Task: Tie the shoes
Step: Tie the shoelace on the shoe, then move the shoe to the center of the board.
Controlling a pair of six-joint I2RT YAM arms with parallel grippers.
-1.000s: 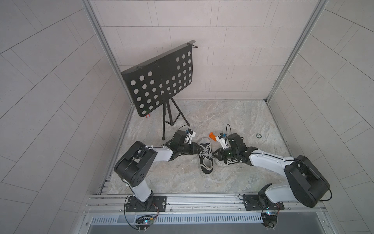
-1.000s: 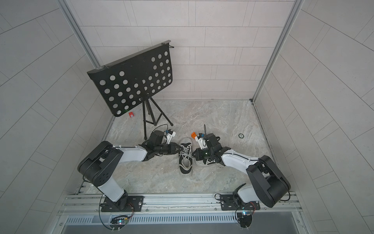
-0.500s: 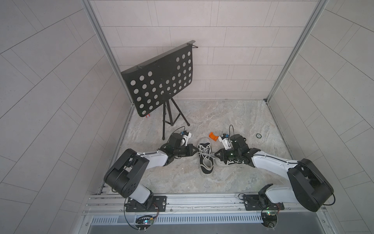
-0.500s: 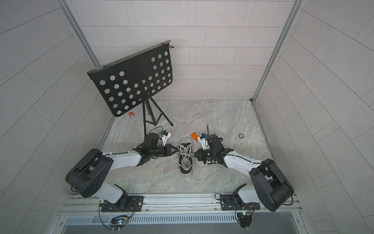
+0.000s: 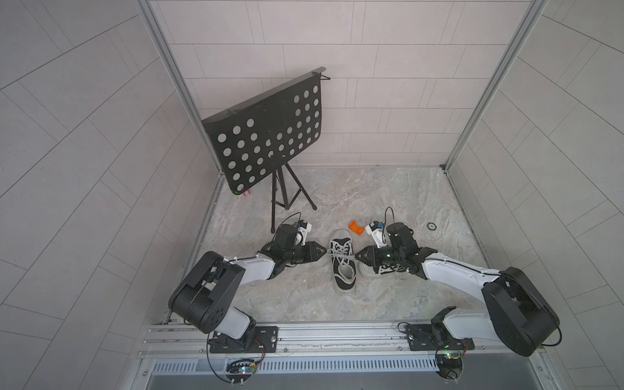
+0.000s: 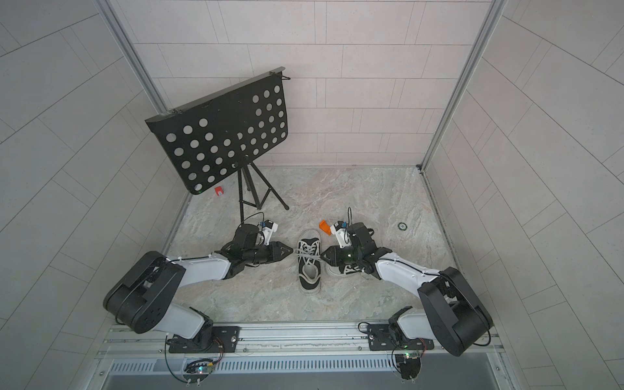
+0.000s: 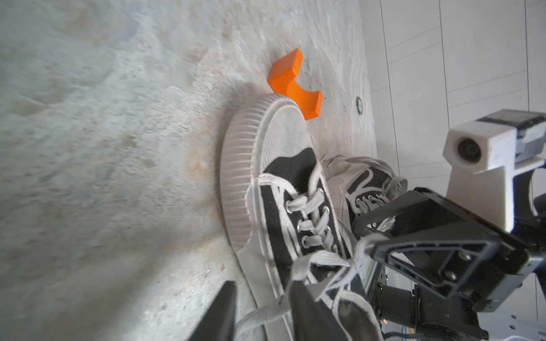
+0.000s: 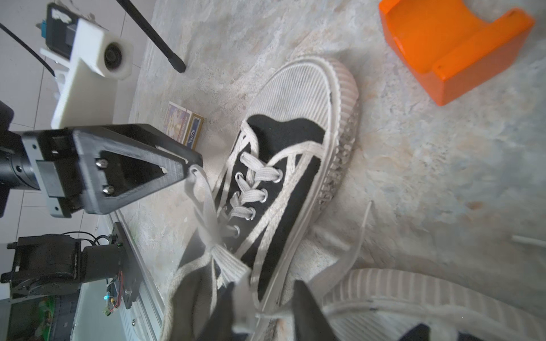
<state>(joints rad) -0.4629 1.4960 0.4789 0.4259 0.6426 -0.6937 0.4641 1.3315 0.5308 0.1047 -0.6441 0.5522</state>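
Though mottled, floor (image 5: 371, 202) beneath shoes (image 5: 343, 285); tiled walls (image 5: 371, 84)

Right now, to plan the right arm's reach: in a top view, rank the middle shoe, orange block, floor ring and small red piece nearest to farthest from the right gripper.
1. Middle shoe, right beside the right gripper.
2. Orange block, beyond the shoe's toe.
3. Floor ring, off to the robot's right.
4. Small red piece, beneath the music stand.

You see the shoes (image 7: 273, 212) in matt black canvas, with ribbed rubber toe caps (image 7: 277, 130), woven cloth laces (image 8: 251, 196), a smooth orange plastic block (image 8: 443, 38) and a rough stone-like floor (image 7: 103, 147).
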